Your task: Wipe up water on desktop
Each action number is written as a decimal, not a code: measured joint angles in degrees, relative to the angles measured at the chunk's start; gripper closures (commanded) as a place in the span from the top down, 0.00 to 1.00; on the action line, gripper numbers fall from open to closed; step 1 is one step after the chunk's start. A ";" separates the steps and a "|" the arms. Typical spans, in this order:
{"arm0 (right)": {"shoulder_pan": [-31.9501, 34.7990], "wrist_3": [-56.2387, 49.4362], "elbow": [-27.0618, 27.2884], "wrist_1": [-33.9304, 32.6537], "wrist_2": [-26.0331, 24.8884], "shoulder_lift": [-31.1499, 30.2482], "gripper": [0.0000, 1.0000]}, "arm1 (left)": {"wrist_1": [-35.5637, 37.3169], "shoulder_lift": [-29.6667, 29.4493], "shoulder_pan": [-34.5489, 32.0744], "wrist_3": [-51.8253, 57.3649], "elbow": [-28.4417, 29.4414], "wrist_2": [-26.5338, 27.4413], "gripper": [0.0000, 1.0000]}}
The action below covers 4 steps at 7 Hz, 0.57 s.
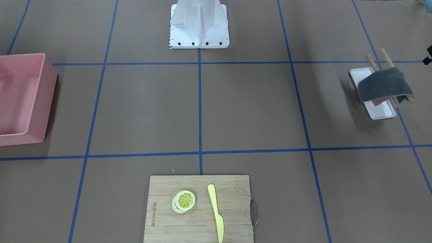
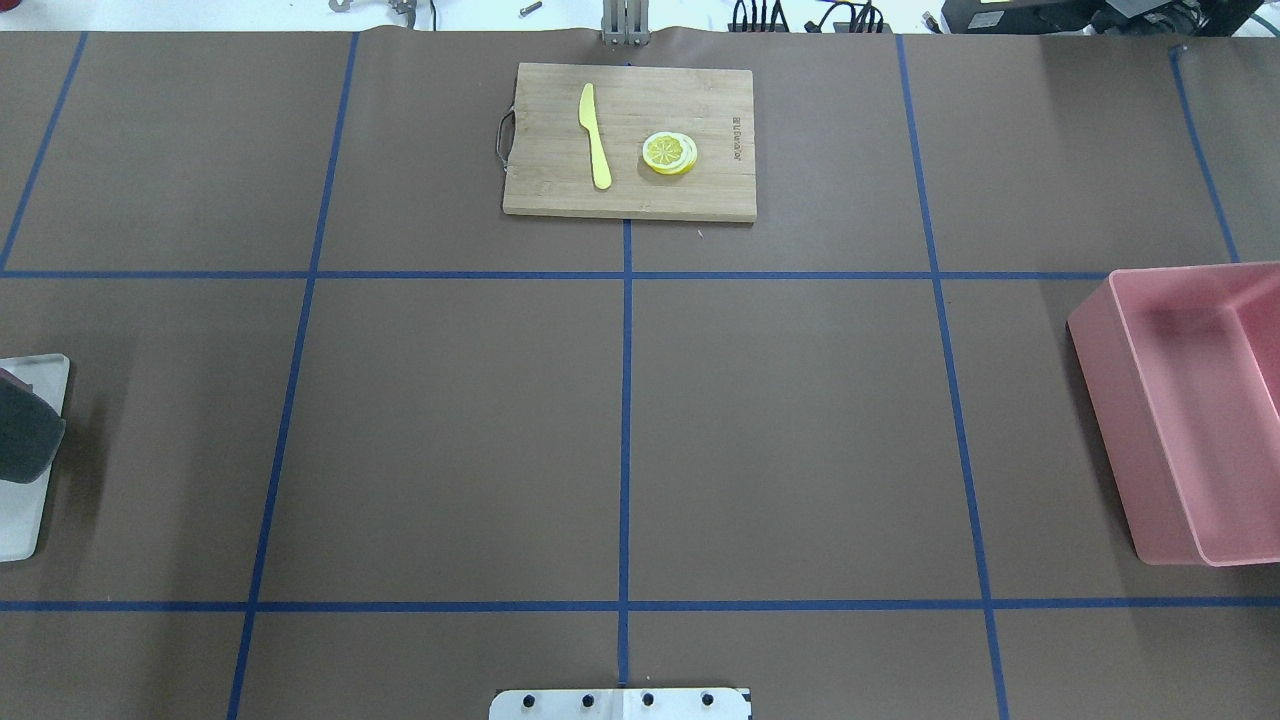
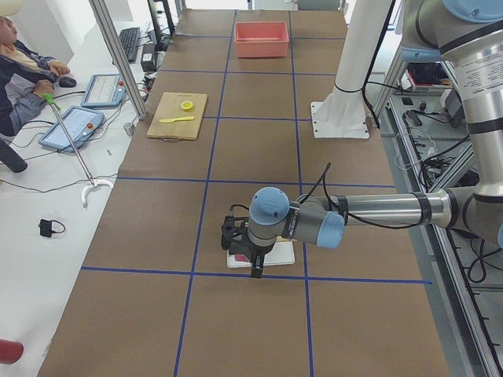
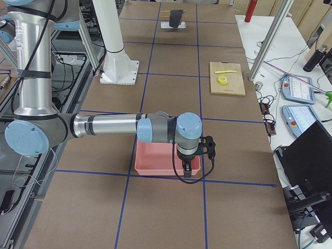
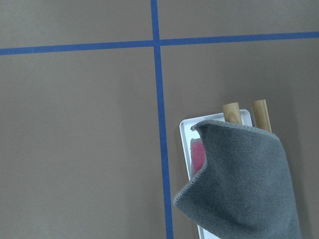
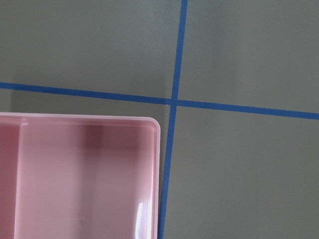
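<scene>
Though the job is to dry the worktop (image 2: 780, 430), the brown taped surface that fills every view, I cannot pick out any puddle on it from where I stand, so what matters for handling is the grey cloth (image 1: 384, 84). It hangs draped over two wooden rods (image 1: 371, 62) that lie across a white tray (image 1: 383, 113) on the robot's left side, with something pink (image 5: 198, 154) tucked beneath it. It looks a soft, light, napped towel: it will sag and fold rather than hold shape, should not slip between pads, and cannot break. I would take it at the raised fold along the rods, pinching from above so both layers bunch together. The rods look loose and may lift or roll with it. The left tool (image 3: 247, 259) hangs right over the tray, the right tool (image 4: 188, 167) over the pink bin (image 1: 20, 101) at the far end. Each shows only from the side cameras, so I cannot tell how far either is parted, but both are empty.
</scene>
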 measured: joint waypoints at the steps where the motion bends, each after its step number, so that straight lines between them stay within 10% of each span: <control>1: 0.00 -0.05 0.25 0.09 0.12 -0.57 1.00 | -0.09 0.12 -0.07 -0.04 -0.23 0.02 0.98; 4: 0.00 0.31 0.40 0.20 0.40 -1.44 1.00 | -3.30 0.14 -0.12 -0.17 -0.45 -0.02 0.98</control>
